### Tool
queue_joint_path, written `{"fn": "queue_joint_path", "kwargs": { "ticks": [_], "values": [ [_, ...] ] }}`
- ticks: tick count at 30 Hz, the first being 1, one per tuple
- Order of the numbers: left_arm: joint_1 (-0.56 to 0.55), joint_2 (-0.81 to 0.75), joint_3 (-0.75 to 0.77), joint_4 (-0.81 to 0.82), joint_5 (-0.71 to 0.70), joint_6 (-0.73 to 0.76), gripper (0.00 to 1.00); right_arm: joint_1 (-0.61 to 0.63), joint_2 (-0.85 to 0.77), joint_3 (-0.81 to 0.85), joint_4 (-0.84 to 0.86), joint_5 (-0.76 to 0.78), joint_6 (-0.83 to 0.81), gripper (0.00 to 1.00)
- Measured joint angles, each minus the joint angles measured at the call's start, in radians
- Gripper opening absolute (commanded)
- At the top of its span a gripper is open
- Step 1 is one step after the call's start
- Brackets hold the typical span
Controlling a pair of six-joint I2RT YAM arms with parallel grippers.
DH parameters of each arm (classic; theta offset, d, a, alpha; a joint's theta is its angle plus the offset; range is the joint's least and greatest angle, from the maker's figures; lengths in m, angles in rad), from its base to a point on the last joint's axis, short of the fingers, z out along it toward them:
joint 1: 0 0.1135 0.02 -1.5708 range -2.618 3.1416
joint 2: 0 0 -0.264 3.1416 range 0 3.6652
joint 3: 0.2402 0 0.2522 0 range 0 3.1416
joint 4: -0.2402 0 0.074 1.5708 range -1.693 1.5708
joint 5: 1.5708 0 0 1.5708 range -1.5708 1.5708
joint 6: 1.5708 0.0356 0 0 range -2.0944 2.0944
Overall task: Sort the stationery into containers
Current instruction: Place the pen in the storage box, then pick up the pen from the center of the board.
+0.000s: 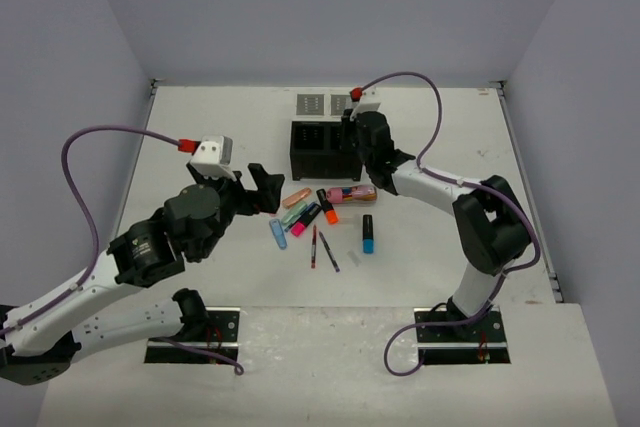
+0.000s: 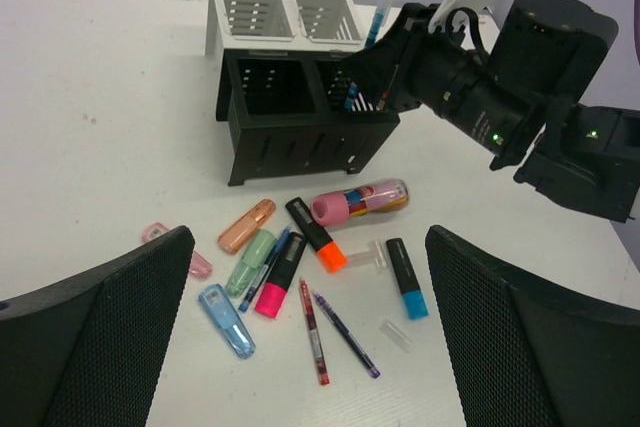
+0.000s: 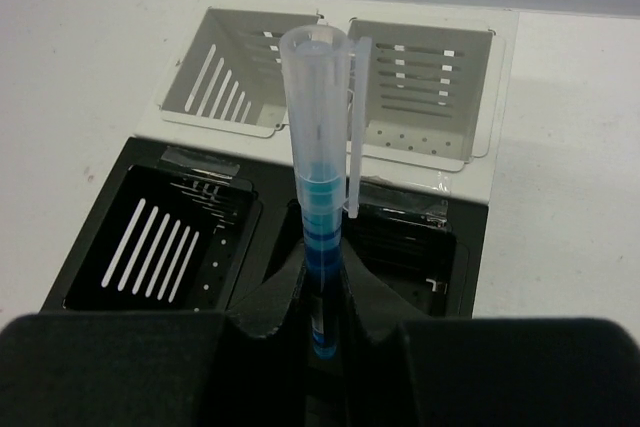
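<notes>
My right gripper (image 3: 322, 297) is shut on a blue pen with a clear cap (image 3: 320, 147) and holds it upright over the right compartment of the black box (image 3: 100, 277). Two light-grey trays (image 3: 240, 67) stand right behind the box. My left gripper (image 2: 310, 347) is open and empty, hovering above loose stationery in front of the box (image 2: 300, 147): salmon (image 2: 247, 225), green (image 2: 250, 259), pink (image 2: 280, 275), orange (image 2: 317, 235) and blue (image 2: 406, 278) highlighters, a pink-gold tube (image 2: 360, 201), a red pen (image 2: 313, 331), a dark pen (image 2: 345, 334) and clear pieces (image 2: 397, 335).
A light-blue clear item (image 2: 226, 320) and a pink clear item (image 2: 175, 250) lie at the pile's left. The right arm (image 2: 540, 77) reaches over the box from the right. White walls (image 1: 100, 67) close in the table on three sides.
</notes>
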Motion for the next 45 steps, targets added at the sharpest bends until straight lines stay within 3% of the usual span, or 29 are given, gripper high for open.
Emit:
{"fn": "queue_joint_path", "kwargs": {
  "ticks": [3, 13, 19, 25, 30, 38, 45],
  "values": [
    [0.0, -0.039, -0.019, -0.032, 0.003, -0.008, 1.0, 0.0, -0.003, -0.012, 0.02, 0.002, -0.002, 0.52],
    [0.0, -0.089, -0.045, -0.119, -0.008, -0.045, 1.0, 0.0, -0.155, -0.086, -0.011, 0.003, -0.003, 0.57],
    [0.0, -0.07, -0.079, -0.191, -0.054, -0.106, 1.0, 0.0, -0.422, -0.093, -0.098, 0.012, 0.002, 0.55],
    [0.0, -0.017, -0.079, -0.26, -0.08, -0.15, 1.0, 0.0, -0.596, -0.036, -0.422, 0.028, 0.094, 0.54],
    [0.0, 0.008, -0.08, -0.267, -0.064, -0.152, 1.0, 0.0, -0.712, -0.138, -0.678, -0.068, 0.125, 0.48],
    [0.0, 0.087, -0.078, -0.29, -0.053, -0.157, 1.0, 0.066, -0.716, -0.251, -0.924, -0.187, 0.138, 0.39],
    [0.0, 0.118, -0.078, -0.293, -0.049, -0.19, 1.0, 0.242, -0.618, -0.287, -0.958, -0.18, 0.182, 0.37]
  ]
}}
